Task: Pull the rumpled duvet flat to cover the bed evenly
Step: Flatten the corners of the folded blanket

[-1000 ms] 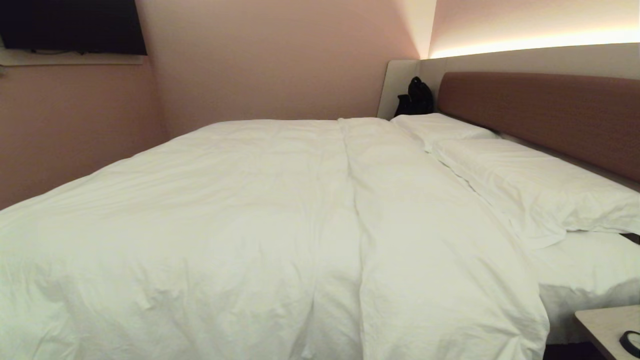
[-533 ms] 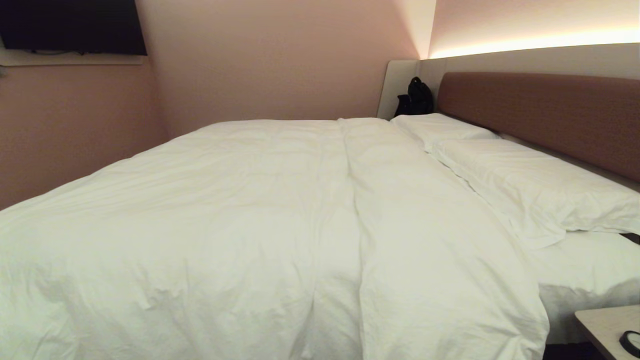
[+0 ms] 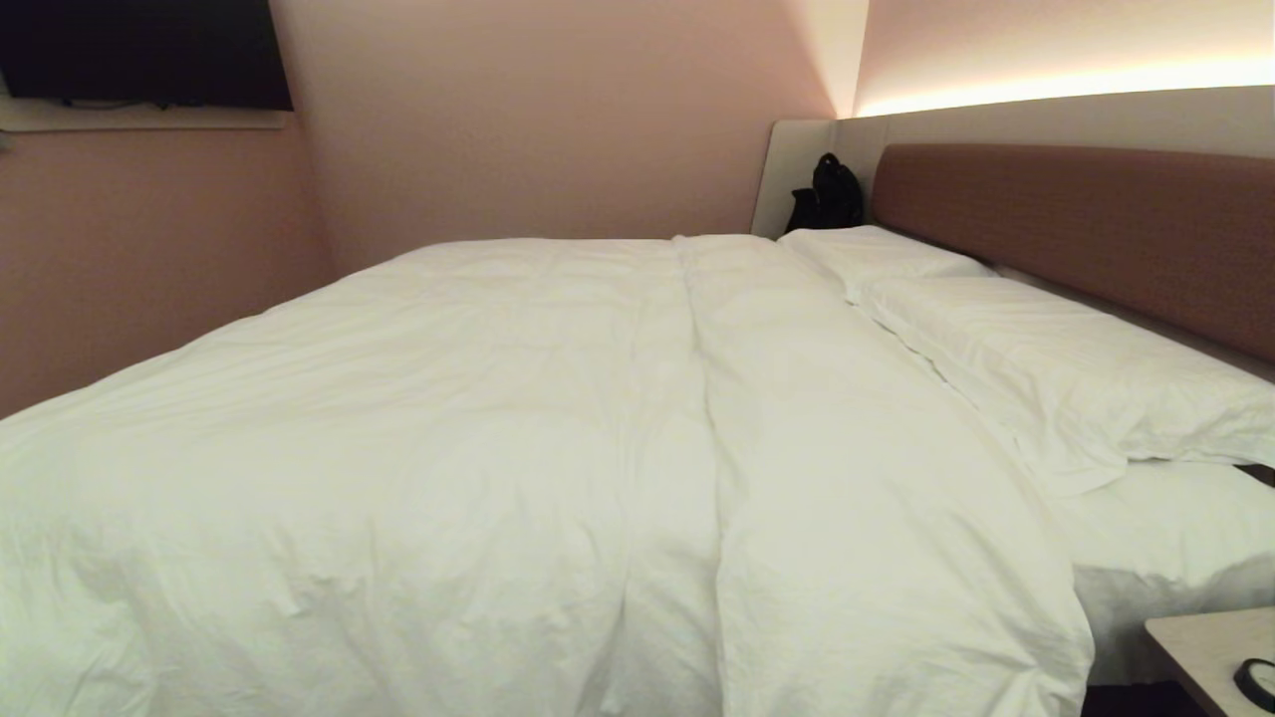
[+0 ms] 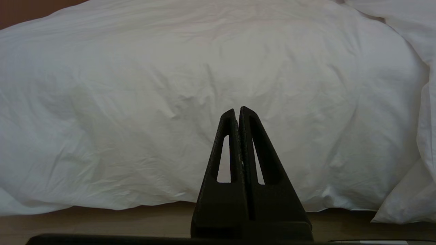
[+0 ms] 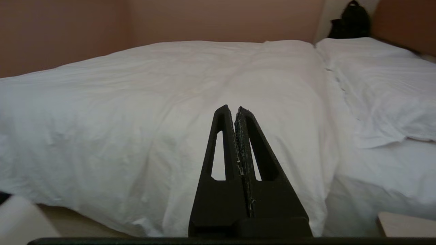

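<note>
As far as the head view shows, the duvet (image 3: 478,428) lies spread across the bed (image 3: 1175,558) from the far wall side to the near edge, puffy and softly creased, with one long lengthwise fold (image 3: 697,418) running down its middle toward the near side. Its edge by the headboard (image 3: 1096,229) stops just short of the two pillows (image 3: 1046,349), which lie uncovered; beyond the duvet's near right corner a strip of fitted sheet (image 3: 1165,518) is exposed. In the left wrist view the hem hangs over the near side of the mattress, above the floor (image 4: 102,221). The left hand (image 4: 237,110) hovers low before that hanging hem, pinched together with nothing between its fingers. The right hand (image 5: 231,109) points across the bed, likewise pressed together and empty, clear of the cloth. My judgement is that the task is largely complete: coverage looks even. What remains, if anything, is smoothing the central fold and light wrinkles. A nightstand (image 3: 1210,647) stands at the near right corner.
</note>
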You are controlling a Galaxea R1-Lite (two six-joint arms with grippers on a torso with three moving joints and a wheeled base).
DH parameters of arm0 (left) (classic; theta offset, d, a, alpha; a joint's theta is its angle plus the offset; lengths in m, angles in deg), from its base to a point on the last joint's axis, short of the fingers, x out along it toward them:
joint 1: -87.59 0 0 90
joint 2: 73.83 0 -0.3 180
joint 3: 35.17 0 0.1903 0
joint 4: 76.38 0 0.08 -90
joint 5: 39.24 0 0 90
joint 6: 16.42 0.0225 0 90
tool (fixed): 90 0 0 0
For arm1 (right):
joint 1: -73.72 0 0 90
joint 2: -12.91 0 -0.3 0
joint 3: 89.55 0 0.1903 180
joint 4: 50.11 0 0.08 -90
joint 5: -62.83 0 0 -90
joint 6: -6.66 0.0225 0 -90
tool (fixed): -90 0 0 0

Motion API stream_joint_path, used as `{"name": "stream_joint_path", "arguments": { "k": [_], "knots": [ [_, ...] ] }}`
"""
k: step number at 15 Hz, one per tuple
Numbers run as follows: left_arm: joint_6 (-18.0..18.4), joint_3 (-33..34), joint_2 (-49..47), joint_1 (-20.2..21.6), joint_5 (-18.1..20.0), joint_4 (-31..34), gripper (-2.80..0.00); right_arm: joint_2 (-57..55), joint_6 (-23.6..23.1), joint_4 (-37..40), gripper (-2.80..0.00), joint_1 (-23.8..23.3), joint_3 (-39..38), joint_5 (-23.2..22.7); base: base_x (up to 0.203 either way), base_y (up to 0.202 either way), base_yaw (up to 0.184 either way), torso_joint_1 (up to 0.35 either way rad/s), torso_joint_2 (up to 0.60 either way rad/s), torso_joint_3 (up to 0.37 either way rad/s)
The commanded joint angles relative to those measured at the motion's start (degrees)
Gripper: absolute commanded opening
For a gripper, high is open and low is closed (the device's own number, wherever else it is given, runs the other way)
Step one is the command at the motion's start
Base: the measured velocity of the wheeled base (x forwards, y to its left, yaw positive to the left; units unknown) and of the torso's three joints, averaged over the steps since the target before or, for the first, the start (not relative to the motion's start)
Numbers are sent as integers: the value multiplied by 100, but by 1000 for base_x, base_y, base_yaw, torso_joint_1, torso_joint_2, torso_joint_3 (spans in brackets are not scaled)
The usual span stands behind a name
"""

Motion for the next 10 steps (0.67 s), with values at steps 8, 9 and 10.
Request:
{"name": "stream_joint_path", "arguments": {
  "k": [8, 9, 10],
  "knots": [
    [-39, 0, -4, 0, -7, -4, -280, 585, -582, -1453, -280, 0, -1813, 1504, 0, 0, 0, 0, 0, 0],
    [-54, 0, 5, 0, -7, -1, -280, 639, -583, -1469, -280, 0, -1873, 1499, 0, 0, 0, 0, 0, 0],
    [-61, 0, -4, 0, -7, -4, -280, 723, -583, -1475, -280, 0, -1943, 1489, 0, 0, 0, 0, 0, 0]
  ]
}}
